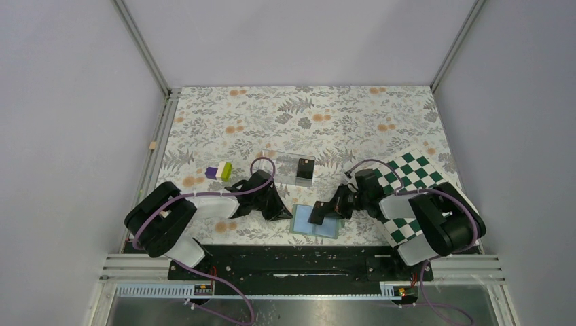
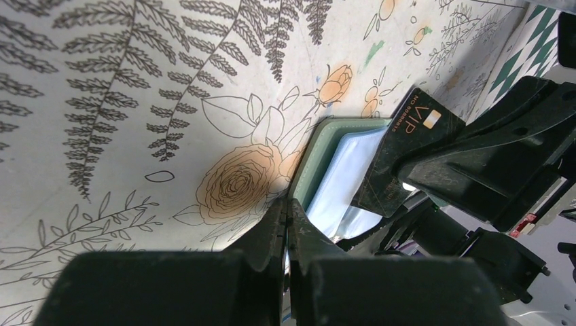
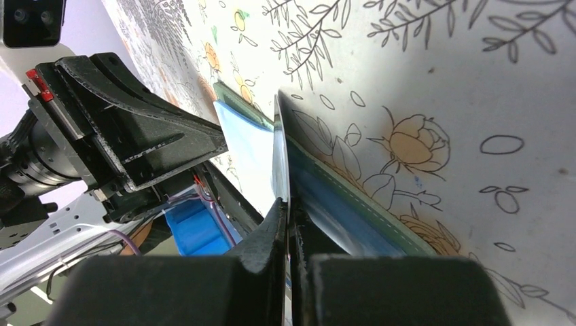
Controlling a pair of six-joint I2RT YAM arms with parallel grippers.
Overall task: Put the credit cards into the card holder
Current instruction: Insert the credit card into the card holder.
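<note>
Floral cloth (image 1: 306, 115); card (image 3: 280, 156) btwn right gripper (image 3: 286, 204) jaws, over open card holder (image 1: 329, 229)

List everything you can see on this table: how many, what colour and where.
cards: two, black; one over the wallet, one at the box's right end
wallet: one, green with pale blue pockets; open, near centre
box: one, clear; behind the wallet
blocks: one small cluster, purple, white and yellow-green; left of the box
board: one, green-and-white chequered; right side
cloth: one, floral; covers the table
arms: two, black and white; left jaws shut on the wallet's left edge, right jaws shut on a card
</note>
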